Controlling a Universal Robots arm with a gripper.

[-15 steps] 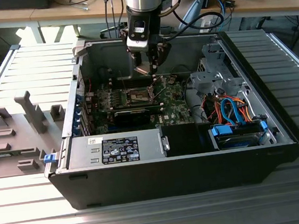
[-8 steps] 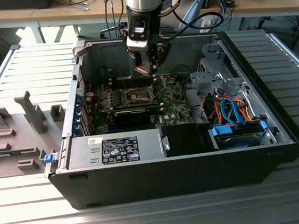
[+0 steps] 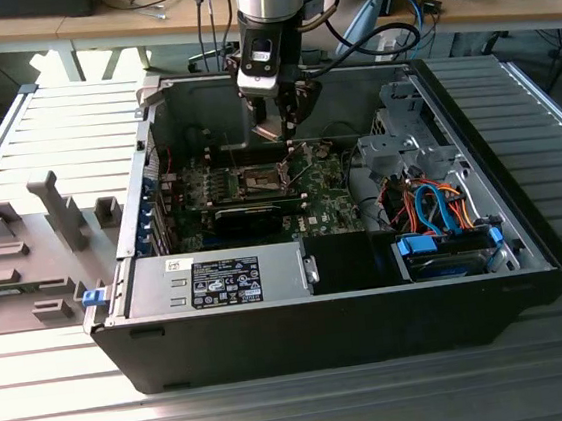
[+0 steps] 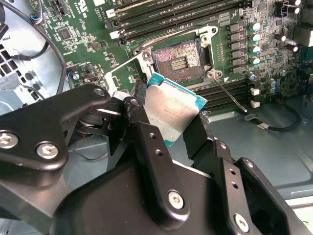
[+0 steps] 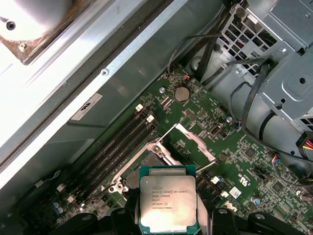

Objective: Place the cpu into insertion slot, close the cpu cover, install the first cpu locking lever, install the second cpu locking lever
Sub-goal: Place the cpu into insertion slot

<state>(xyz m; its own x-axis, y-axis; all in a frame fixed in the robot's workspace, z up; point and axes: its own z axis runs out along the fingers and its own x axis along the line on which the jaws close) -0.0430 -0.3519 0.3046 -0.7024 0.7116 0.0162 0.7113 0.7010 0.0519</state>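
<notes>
Pinched by two opposite edges in gripper (image 4: 166,125), jaws closed onto it: cpu (image 4: 173,110), hanging above board (image 5: 247,156), not seated. Light, stiff, prob. fragile underneath; edges only, as here. Beyond, at 6 o'clock of gripper in exterior view: slot (image 3: 263,179), bare, w/ cover (image 5: 195,142) standing open.

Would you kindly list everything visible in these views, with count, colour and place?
computer case: one, black, open on the slatted table.
circuit board: one, green, inside the case.
insertion slot: one, dark with silvery border, on the board.
cpu cover: one, silvery, raised beside the slot.
cpu: one, silver-grey, held over the board near the slot.
power supply: one, silver, inside the case.
cables: several, orange and blue, exterior view's right.
gripper: one, black, shut on the cpu.
</notes>
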